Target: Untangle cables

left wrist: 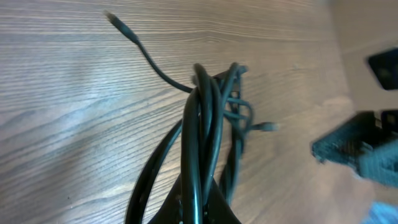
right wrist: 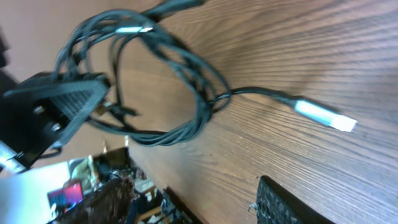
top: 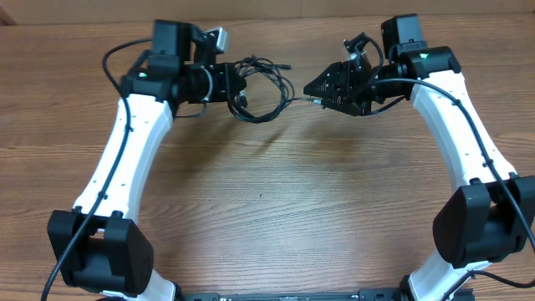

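Hanging in a loose coil above the table [top: 276,201] between the arms, the cables [top: 266,88] were pinched at one side by the left gripper [top: 240,90], closed tight on several strands. The right gripper [top: 311,87] stood parted and held nothing, close to a silver plug [right wrist: 324,116]. Only its wrist view showed that plug clearly, with one finger [right wrist: 292,202] at the frame's bottom edge.

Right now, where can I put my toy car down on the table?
The wide bare wood in the middle of the table, between the left arm and right arm, is free. The far side is crowded: the cables hang between the left gripper and right gripper.
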